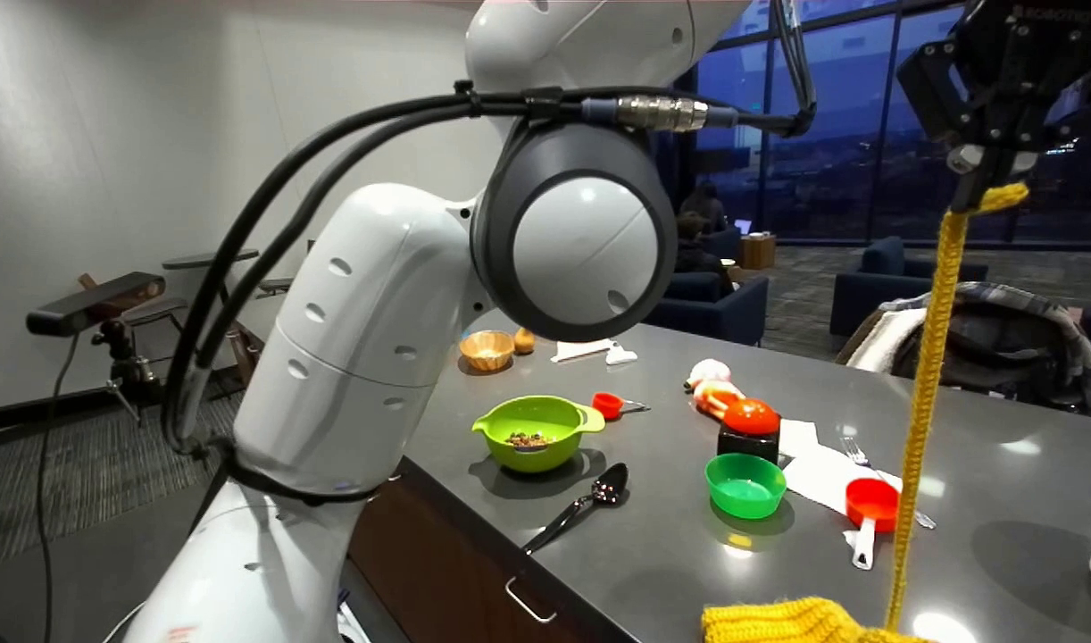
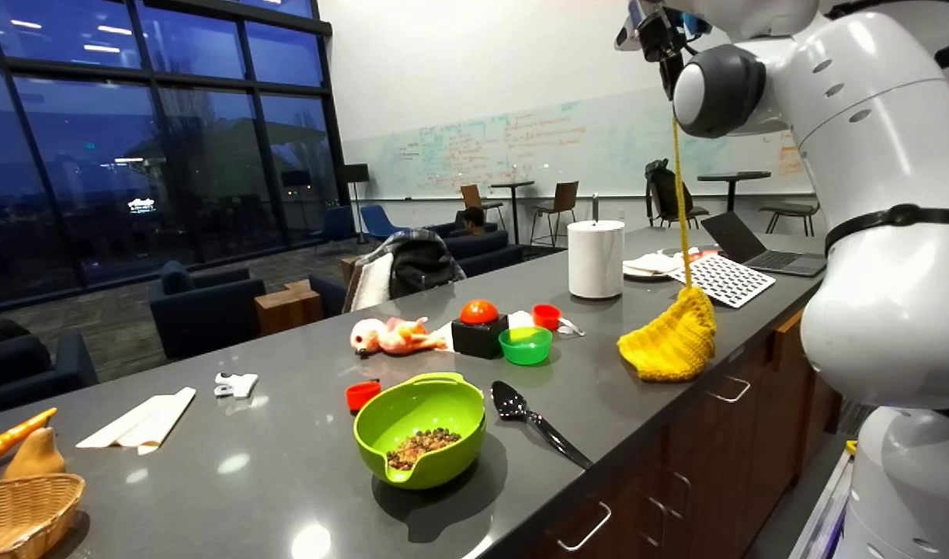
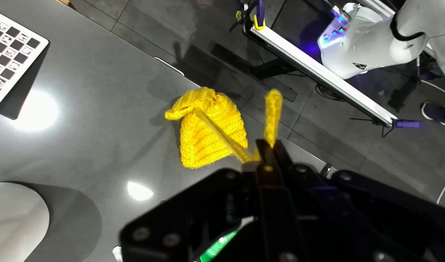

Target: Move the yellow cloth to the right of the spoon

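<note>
Likely light to lift, hard to aim

The pincer (image 1: 970, 196) is clamped on the cord (image 1: 925, 393) of the yellow cloth (image 2: 669, 338), close to one end, with a short stub (image 3: 273, 112) poking out beyond the grip. From there the cord runs down in a straight line to the knitted body (image 3: 215, 134), which seems to rest on the worktop (image 2: 304, 404) near its edge. In an exterior view the cloth lies at two o'clock from the black spoon (image 2: 538, 421), well apart from it; the green cup (image 2: 526, 349) stands at nine o'clock of the cloth, the white cylinder (image 2: 596, 260) between ten and eleven.

By its look the cloth should be light, limp and hard to damage, its coarse knit giving good friction. The thin cord may stretch and let the body swing, twist or drag, so this hold probably carries well but aims poorly. Slow travel would suit it. Where exact placing matters, the better bite is probably the gathered top, where cord meets body; the broad lower part would likely just fold.
</note>
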{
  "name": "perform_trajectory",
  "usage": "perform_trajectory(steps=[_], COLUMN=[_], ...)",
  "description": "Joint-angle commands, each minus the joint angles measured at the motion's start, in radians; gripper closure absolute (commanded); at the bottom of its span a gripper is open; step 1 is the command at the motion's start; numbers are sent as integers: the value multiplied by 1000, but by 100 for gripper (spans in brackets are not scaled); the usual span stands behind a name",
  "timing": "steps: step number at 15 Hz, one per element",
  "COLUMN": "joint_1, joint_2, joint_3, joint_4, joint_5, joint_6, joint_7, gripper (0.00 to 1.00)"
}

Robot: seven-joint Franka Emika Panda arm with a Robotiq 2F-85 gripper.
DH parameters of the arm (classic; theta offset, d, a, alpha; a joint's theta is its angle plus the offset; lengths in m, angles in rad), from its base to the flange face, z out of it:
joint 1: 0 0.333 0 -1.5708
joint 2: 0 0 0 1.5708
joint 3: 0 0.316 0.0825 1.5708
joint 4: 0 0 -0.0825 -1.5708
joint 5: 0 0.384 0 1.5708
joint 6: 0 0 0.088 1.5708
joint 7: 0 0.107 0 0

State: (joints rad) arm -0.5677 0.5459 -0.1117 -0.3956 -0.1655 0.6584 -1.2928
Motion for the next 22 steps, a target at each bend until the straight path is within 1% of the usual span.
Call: perform_trajectory(steps=[1,3,5,6,7,12,14,16,20,22], joint_1=[15,8,4,1,-6,-31,-47,-53,-54,-46], joint_2=[49,73,100,69,123,173,188,183,222,253], joint_3=[-11,-10,-13,-5,-13,-10,1,13,57,78], joint_4=[46,47,51,-25,52,62,71,42,47,55], joint_5=[-11,-7,-13,-17,-12,-9,16,40,112,145], joint_6=[-6,1,3,36,7,6,7,25,-10,-1], joint_7=[-65,-97,-132,-140,-163,-239,-253,-260,-306,-311], gripper=[99,72,62,56,48,13,1,0,0,0])
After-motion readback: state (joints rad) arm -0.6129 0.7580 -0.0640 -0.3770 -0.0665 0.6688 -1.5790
